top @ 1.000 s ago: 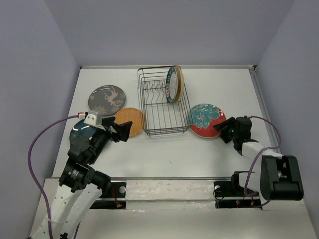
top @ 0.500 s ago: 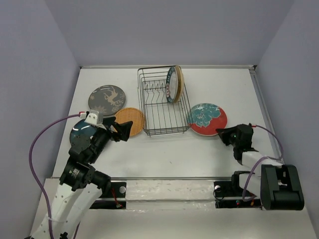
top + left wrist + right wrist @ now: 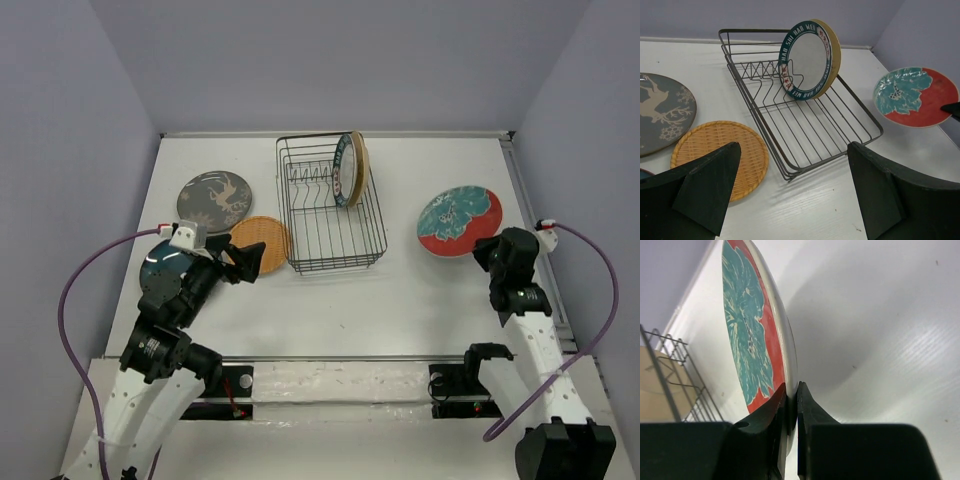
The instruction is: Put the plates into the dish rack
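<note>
The right gripper [image 3: 791,390] is clenched on the rim of the round red-and-teal floral plate [image 3: 458,220], holding it tilted to the right of the black wire dish rack [image 3: 335,266]. The left gripper [image 3: 792,160] gapes wide and empty to the left of the rack.

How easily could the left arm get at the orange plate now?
Probably easily: the open left gripper hovers high above the orange plate, which lies flat on the table with nothing on it.

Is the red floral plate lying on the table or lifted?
Lifted. The right tool clamps the plate by its rim, off the table.
</note>
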Robot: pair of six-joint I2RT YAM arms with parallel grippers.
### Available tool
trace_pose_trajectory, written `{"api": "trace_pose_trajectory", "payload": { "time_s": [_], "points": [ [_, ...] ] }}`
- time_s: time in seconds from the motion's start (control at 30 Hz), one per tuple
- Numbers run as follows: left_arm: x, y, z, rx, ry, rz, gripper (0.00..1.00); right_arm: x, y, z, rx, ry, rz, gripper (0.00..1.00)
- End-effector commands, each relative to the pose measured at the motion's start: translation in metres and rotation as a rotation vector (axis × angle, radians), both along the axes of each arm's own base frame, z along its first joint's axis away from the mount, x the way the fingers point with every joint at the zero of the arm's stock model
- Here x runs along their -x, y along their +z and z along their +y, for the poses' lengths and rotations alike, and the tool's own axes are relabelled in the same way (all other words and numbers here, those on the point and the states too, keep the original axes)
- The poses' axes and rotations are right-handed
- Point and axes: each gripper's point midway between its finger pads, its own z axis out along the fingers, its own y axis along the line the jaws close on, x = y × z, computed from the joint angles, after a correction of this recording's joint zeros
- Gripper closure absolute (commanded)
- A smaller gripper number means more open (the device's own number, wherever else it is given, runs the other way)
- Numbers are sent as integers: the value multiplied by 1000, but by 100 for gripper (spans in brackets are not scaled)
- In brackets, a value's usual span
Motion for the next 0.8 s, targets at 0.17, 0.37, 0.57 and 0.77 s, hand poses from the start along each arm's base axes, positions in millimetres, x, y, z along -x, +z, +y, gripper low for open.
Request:
{"api": "trace_pose_trajectory", "payload": {
  "time_s": [0.17,0.37,0.57,0.77],
  "points": [
    [-1,24,-1,28,-9,-65,1,-32,250,18,169,134,-512,93],
    [-4,23,2,29,14,-60,1,-60,334,92,215,306,-577,93],
    [-15,17,30,82,197,-10,1,-106,353,170,332,379,-489,93],
    [-20,15,45,125,297,13,1,-146,357,214,453,345,-418,93]
  ]
}}
